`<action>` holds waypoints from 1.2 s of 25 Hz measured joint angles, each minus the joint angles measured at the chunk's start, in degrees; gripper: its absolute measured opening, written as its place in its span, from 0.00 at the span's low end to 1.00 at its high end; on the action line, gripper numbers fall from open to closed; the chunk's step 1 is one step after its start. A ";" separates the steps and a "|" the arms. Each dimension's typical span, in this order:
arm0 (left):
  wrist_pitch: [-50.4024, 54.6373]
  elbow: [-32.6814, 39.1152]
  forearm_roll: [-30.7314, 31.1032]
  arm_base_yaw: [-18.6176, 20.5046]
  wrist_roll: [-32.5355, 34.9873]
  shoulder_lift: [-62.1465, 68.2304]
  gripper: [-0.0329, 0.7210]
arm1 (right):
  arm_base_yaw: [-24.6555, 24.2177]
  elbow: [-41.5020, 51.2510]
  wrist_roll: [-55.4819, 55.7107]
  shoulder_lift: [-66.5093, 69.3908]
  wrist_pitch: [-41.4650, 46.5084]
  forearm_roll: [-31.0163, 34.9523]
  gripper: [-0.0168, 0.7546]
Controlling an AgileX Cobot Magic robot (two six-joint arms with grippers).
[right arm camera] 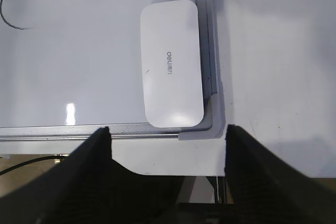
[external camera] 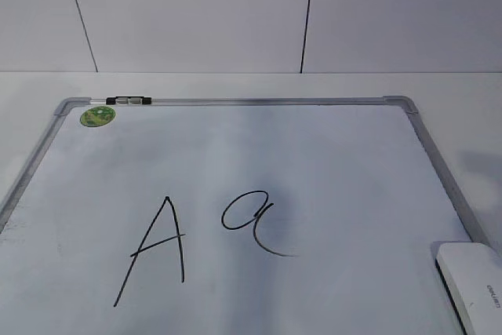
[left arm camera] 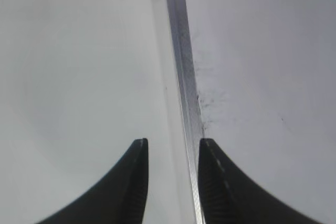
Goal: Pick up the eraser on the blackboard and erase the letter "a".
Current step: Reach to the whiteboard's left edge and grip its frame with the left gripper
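Both grippers gape empty; the right gripper [right arm camera: 168,135] hovers in front of the white rounded plastic eraser [right arm camera: 171,62]. Hugging the silver-framed white blackboard [right arm camera: 207,51], it risks a finger snagging metal.

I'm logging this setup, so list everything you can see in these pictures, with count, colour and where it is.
blackboard: one, white with a silver-grey frame, flat on the table.
table: one, white, under the board.
wall: white panels with dark seams, behind the table.
sticker: one, green, round, board's far left corner.
marker: one, black and clear, on the far frame rail by the sticker.
letter "A": one, black, left of the board's middle.
letter "a": one, black, just right of the "A".
eraser: one, white, grey lettering, board's near right corner.
cable: one, black, beyond the board's near edge.
left gripper: black, open, straddling the left frame rail.
right gripper: black, open, above the near right corner.
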 joint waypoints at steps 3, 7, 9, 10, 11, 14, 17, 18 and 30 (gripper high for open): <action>-2.35 -1.26 0.00 0.00 -0.09 4.37 0.37 | 0.00 0.00 0.00 0.00 0.00 0.00 0.69; -5.09 -1.40 0.00 0.00 -0.09 9.47 0.37 | 0.00 0.00 0.00 0.00 0.00 0.00 0.69; -6.52 -1.40 0.00 0.00 -0.09 11.18 0.37 | 0.00 0.00 0.00 0.00 0.00 0.00 0.69; -7.05 -1.40 0.00 0.00 -0.09 12.00 0.37 | 0.00 0.00 0.09 0.00 0.00 0.00 0.69; -7.73 -1.40 0.00 0.00 -0.09 12.84 0.37 | 0.00 0.00 0.09 0.00 0.00 0.00 0.69; -9.34 -1.40 0.00 0.00 -0.09 15.29 0.37 | 0.00 0.00 0.09 0.00 0.00 0.00 0.69; -10.72 -1.40 0.08 0.00 -0.09 17.41 0.37 | 0.00 0.00 0.09 0.00 -0.08 0.00 0.69; -10.86 -1.45 0.08 0.00 -0.09 18.10 0.37 | 0.00 0.00 0.09 0.00 -0.08 0.00 0.69; -12.64 -1.45 0.12 2.18 -0.09 20.29 0.35 | 0.00 0.00 0.09 0.00 -0.08 0.00 0.69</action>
